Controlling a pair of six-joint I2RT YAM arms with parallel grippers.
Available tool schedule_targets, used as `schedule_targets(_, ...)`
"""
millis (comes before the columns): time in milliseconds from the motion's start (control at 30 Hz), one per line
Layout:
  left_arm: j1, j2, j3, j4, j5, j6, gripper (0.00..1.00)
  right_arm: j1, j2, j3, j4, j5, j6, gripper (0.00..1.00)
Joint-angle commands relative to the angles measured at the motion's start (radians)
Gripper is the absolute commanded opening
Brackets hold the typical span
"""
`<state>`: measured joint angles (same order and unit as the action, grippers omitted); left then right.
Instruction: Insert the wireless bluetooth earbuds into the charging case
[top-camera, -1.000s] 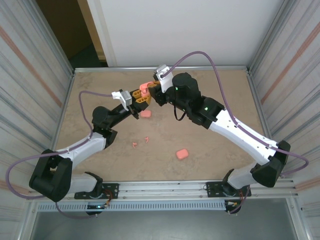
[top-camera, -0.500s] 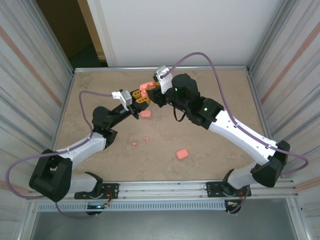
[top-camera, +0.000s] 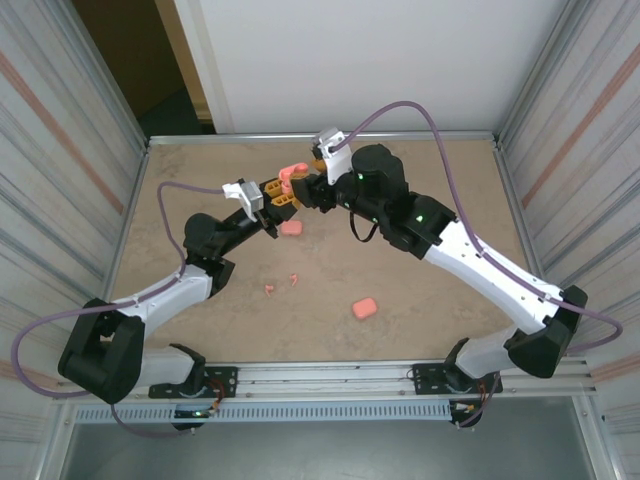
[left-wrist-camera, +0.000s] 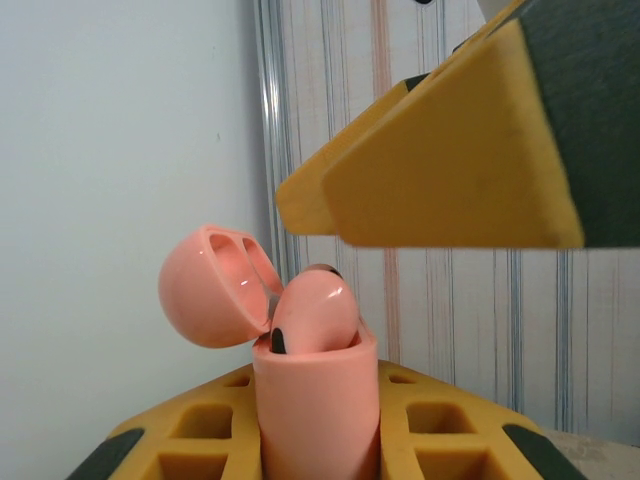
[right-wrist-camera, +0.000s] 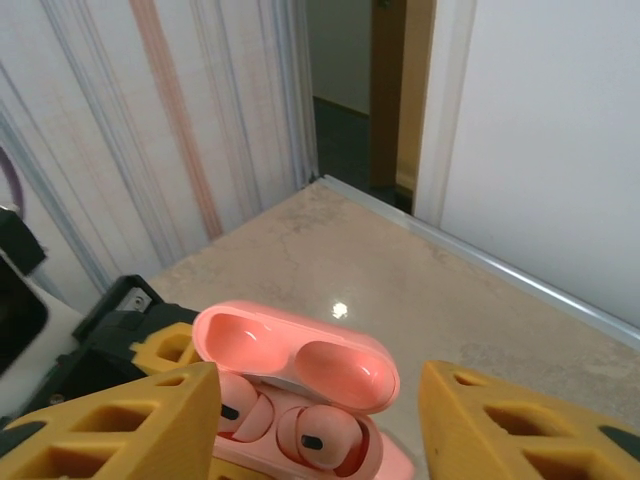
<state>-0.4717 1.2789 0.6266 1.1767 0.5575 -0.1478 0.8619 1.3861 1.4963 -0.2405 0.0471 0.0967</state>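
Overhead, clamps an open pink charging case (top-camera: 290, 177) upright in the left gripper (top-camera: 280, 194), held up over the far middle of the table (top-camera: 420, 295). Meets it from the opposite side with the right gripper (top-camera: 308, 186), yellow jaws spread apart and flanking the case rather than pinching it.

Seen from the left wrist, pins the case body (left-wrist-camera: 318, 410) between two honeycombed yellow fingers (left-wrist-camera: 450, 440), clenched tight on its lower half. Leaves the lid (left-wrist-camera: 213, 286) tipped back on its hinge toward the white wall, and shows one salmon earbud (left-wrist-camera: 315, 312) sitting in its socket, dark-marked. Catches one of the right arm's yellow fingers (left-wrist-camera: 440, 170) hanging just above, not touching the bud.

Seen from the right wrist, looks down into the same case between the released fingers (right-wrist-camera: 120, 425), with both seated earbuds (right-wrist-camera: 318, 437) nestled side by side under the raised lid (right-wrist-camera: 295, 357), each marked by a small dark spot.

Back overhead, leaves loose earbuds (top-camera: 270, 288) lying close together on the stone-patterned top nearer the arm bases, well apart from the held case. Also leaves two closed pink cases on the table: one (top-camera: 291, 228) just on the near side of the grippers, another (top-camera: 364, 307) nearer the front edge, right of the loose buds
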Motion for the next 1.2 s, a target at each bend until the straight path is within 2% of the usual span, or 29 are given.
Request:
schedule_targets(0,-0.005,-0.011,0.028,0.048,0.005,-0.009,0.0,-0.025,-0.052,0.024,0.008,-0.073,0.058,0.59)
schedule_targets(167,-0.005,-0.003,0.027,0.064,0.007,-0.016,0.0,-0.072,-0.098,-0.037,0.046,-0.152,0.111,0.71)
schedule_targets(400,-0.005,0.009,0.031,0.089,0.015,-0.037,0.0,-0.183,-0.175,-0.181,0.135,-0.32,0.222,1.0)
schedule_targets(600,-0.005,0.017,0.041,0.09,0.024,-0.054,0.0,-0.301,-0.187,-0.253,0.235,-0.566,0.337,0.99)
schedule_targets(867,-0.005,0.034,0.051,0.107,0.059,-0.065,0.0,-0.357,-0.122,-0.277,0.417,-0.803,0.49,0.99)
schedule_targets(1167,-0.006,0.046,0.061,0.112,0.079,-0.073,0.0,-0.33,-0.014,-0.194,0.456,-0.891,0.509,0.99)
